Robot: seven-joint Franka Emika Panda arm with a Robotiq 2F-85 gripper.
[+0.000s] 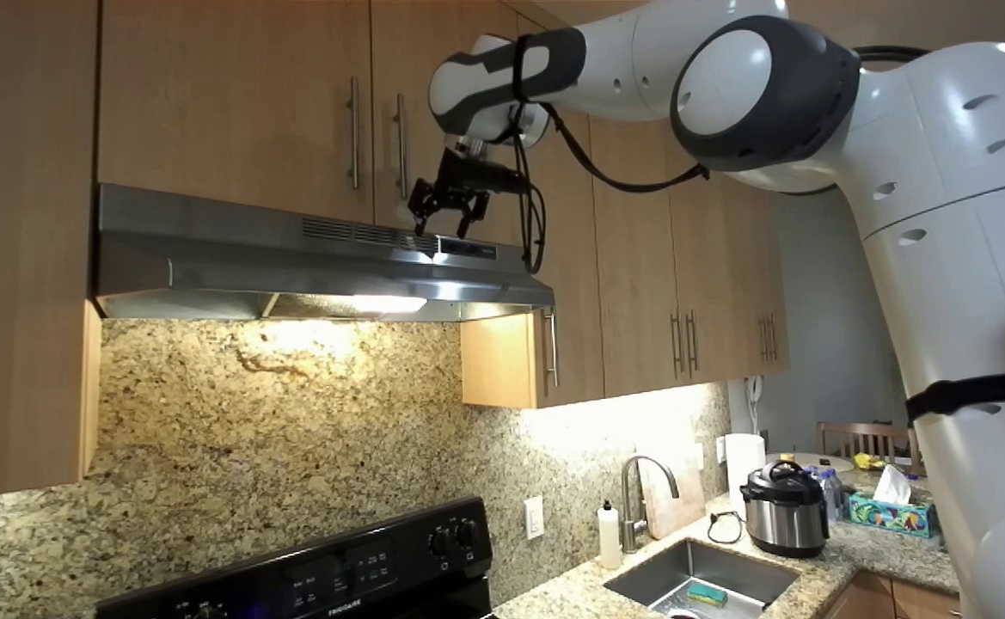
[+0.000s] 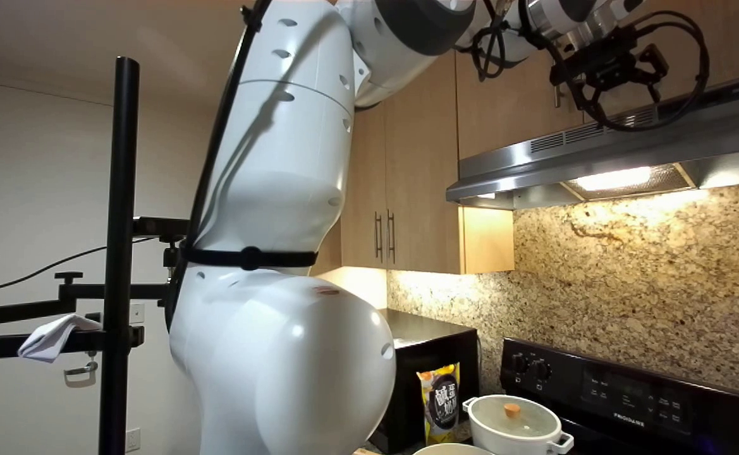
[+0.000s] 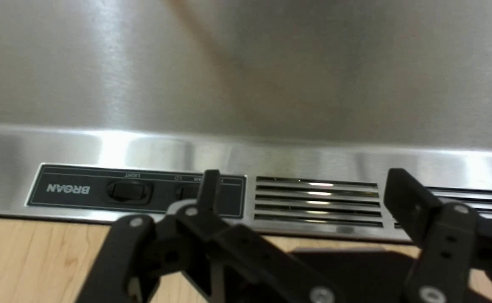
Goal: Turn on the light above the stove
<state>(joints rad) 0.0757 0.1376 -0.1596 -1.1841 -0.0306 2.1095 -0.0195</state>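
Hanging above the back edge of the granite table (image 1: 571,589), wooden cabinets (image 1: 235,103) run along the top, and the white arm (image 1: 949,215) stretches across in front of them. Beneath them a steel range hood (image 1: 253,266) juts over the black stove (image 2: 565,379), which stands just beside an end edge of the table. A metal sink (image 1: 738,563) is set into the table, with a faucet (image 1: 629,535) behind it at the back edge. A silver and black cooker (image 1: 786,516) stands near the table's inner corner, and a patterned tissue box (image 1: 889,514) lies farther along. The claw (image 3: 302,179) hangs by the hood's upper front, its fingers (image 3: 405,202) spread well apart and gripping nothing; vent slots (image 3: 317,195) show between them in the wrist view, and I cannot tell whether the tips touch the hood. The light (image 2: 616,179) glows on the hood's underside in both exterior views, above the stove and out past that same end edge of the table. On the hood's front, a dark control panel (image 3: 98,195) appears upside down in the wrist view, one finger hiding part of it. Smallest is the light switch (image 3: 128,191), on that panel between the maker's lettering (image 3: 68,189) and the finger
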